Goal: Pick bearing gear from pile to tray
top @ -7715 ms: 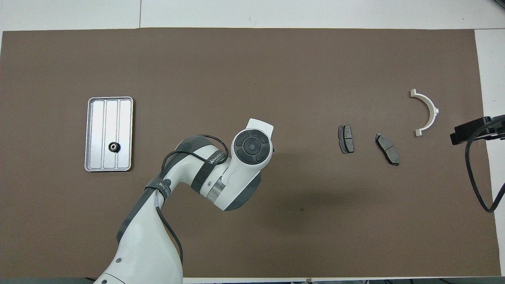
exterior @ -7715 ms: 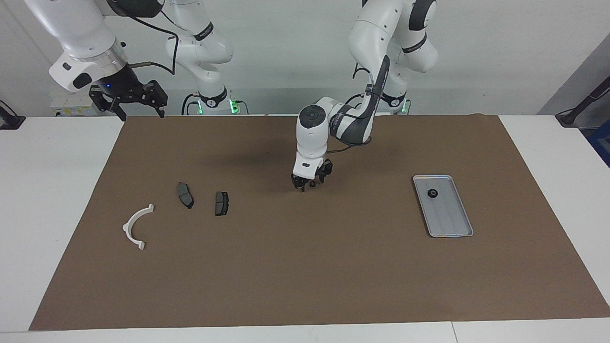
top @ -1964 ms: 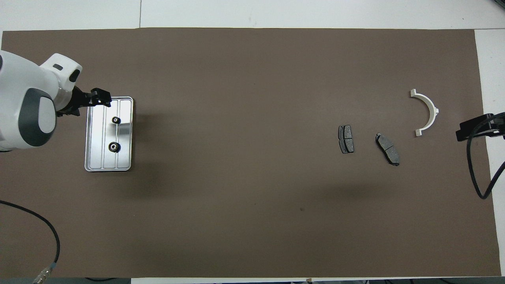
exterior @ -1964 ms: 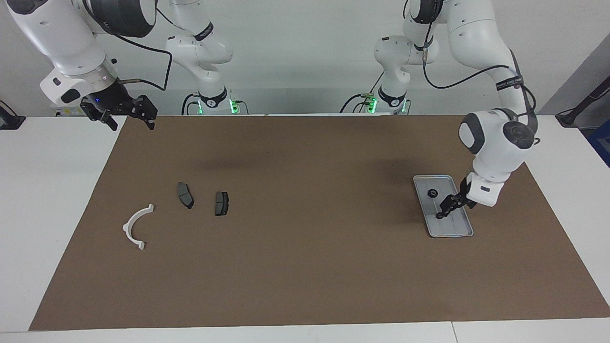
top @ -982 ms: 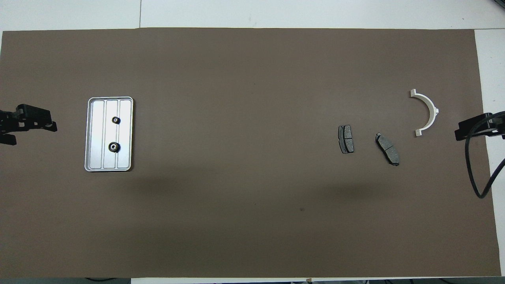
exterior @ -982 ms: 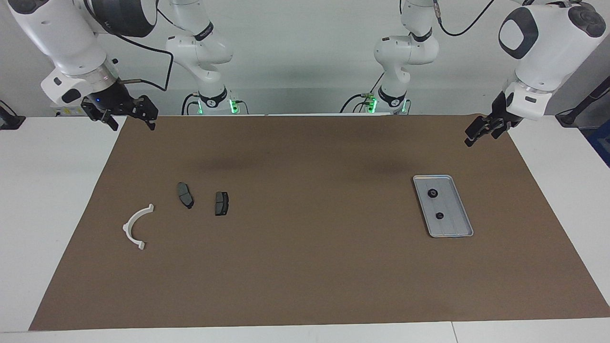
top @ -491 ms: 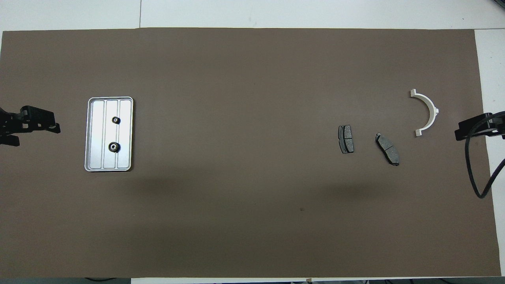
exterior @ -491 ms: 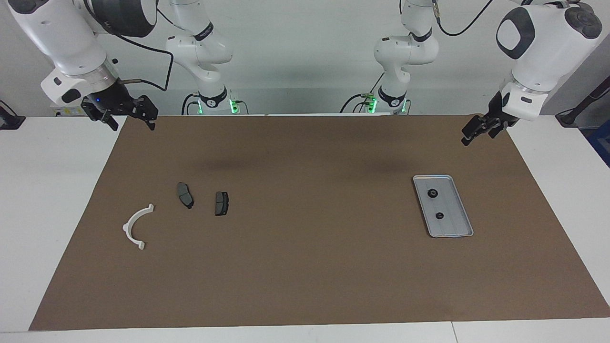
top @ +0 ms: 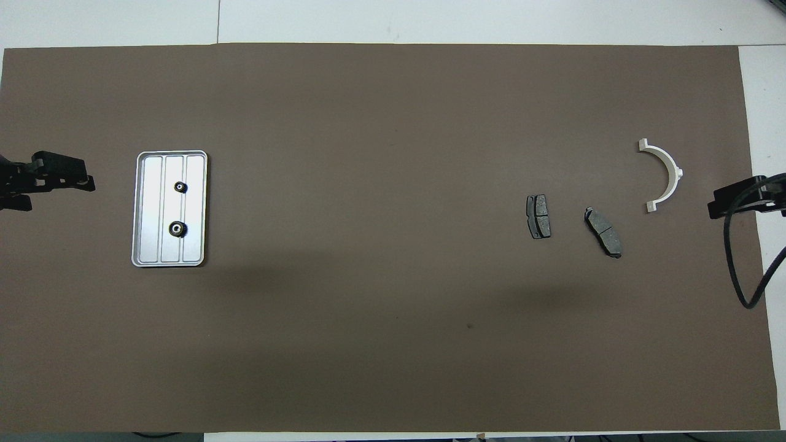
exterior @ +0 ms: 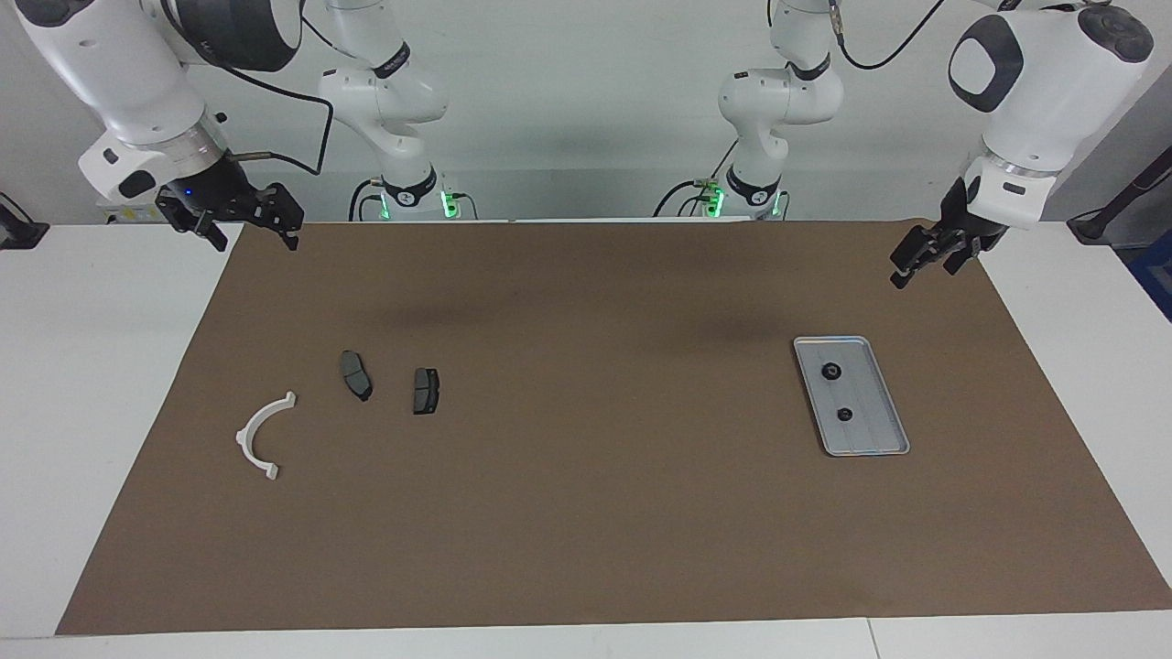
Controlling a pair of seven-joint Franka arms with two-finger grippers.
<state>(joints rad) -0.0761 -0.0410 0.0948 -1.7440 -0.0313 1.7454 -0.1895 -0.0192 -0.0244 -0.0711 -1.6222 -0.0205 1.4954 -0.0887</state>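
- In the overhead view the left claw (top: 52, 175) is cut off by the picture's edge, with only its black tip showing.
- The right claw (top: 740, 197) is likewise cropped there.
- The two gears (exterior: 831, 372) in the tray (exterior: 893, 439) are too small to show teeth.

Left gripper (exterior: 927, 259) raised, right gripper (exterior: 245, 222) raised, both empty

Two gears (exterior: 831, 371) in tray (exterior: 886, 403)

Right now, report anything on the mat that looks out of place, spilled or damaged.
Nothing stands out. Two gears sit in the tray; two brake pads and the white bracket lie flat, apart, undamaged.
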